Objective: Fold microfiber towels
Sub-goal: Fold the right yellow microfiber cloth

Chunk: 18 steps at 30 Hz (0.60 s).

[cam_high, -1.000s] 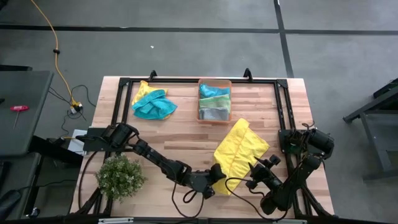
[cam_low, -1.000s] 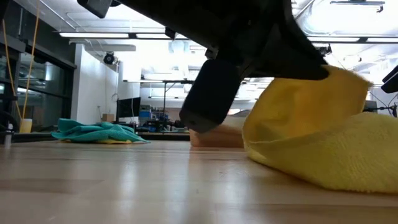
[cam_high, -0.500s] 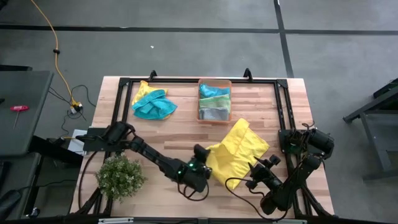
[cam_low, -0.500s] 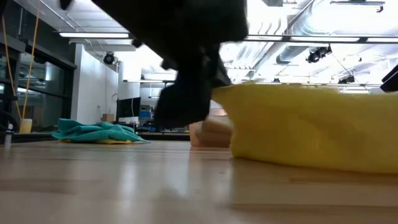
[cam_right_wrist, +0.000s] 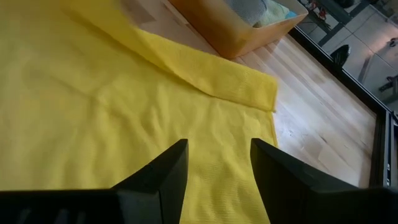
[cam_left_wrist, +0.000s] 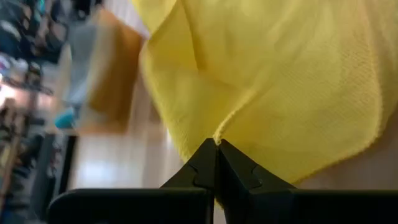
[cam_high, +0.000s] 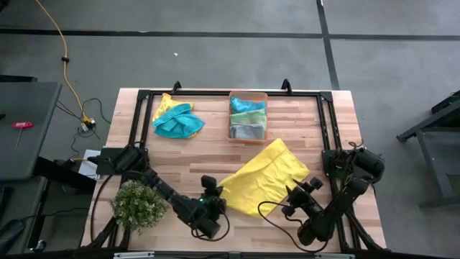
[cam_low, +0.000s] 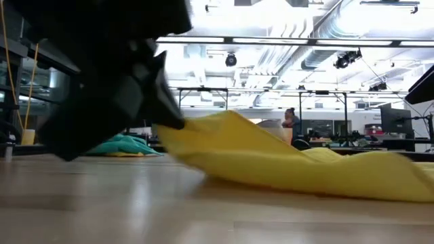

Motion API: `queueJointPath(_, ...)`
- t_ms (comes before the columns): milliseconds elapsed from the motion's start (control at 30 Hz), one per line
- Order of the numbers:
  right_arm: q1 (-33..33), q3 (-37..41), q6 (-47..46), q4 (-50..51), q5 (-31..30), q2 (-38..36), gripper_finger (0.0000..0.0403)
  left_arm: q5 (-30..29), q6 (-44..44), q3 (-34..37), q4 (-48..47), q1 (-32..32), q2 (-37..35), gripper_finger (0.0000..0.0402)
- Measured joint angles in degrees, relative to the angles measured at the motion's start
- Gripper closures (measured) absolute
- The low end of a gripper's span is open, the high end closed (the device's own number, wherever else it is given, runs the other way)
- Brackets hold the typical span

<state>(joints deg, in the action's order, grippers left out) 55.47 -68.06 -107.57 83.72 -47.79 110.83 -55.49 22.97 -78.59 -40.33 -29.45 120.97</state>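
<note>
A yellow microfiber towel [cam_high: 264, 175] lies spread on the table's near middle. My left gripper [cam_high: 215, 198] is shut on its left corner, just above the wood. My right gripper [cam_right_wrist: 217, 167] stands open over the towel's near right part [cam_high: 286, 194]. A crumpled teal towel [cam_high: 177, 121] rests on another yellow one at the far left. Folded green and grey towels lie in the orange bin [cam_high: 248, 134]. My left gripper pinches the yellow towel's left corner [cam_left_wrist: 217, 138] between its two fingertips, coming from the table's left side and slanting down. The corner [cam_low: 178, 127] is lifted off the wood. From there the cloth slopes down, drawn out toward the right, and lies on the table. My right gripper has a finger [cam_right_wrist: 176, 163] on either side of a patch of the towel; whether they touch the cloth I cannot tell.
A small bushy plant [cam_high: 136, 205] stands at the near left, close to my left arm. The black frame rail [cam_high: 215, 93] runs along the far and side edges. Bare wood lies between the teal pile and the yellow towel.
My left gripper has gone toward the table's left edge, rolling its wrist, shut on the yellow towel's corner. The towel, bunched in a narrow fold a second ago, has been drawn out leftward and spread flat, while its right part stayed under my right gripper.
</note>
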Motion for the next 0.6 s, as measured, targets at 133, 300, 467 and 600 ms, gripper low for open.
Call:
queueJointPath(133, -0.78, 0.01, 0.0, 0.0, 0.3, 0.0, 0.0236, 1.5, 8.57, 0.01, -6.66, -1.17, 0.0, 0.0402)
queueJointPath(300, -2.09, 0.01, 0.0, -0.22, 1.12, 0.0, 0.0236, 1.55, 19.26, 0.02, -15.95, -1.36, 0.0, 0.0401)
queueJointPath(467, -3.55, -0.01, 0.0, -0.22, 1.85, 0.0, 0.0236, 3.86, 22.91, 0.02, -20.79, -0.28, 0.0, 0.0395)
queueJointPath(600, -4.49, -0.01, 0.0, -0.22, 2.22, 0.0, 0.0236, 3.27, 21.16, 0.02, -23.58, 0.21, 0.02, 0.0374)
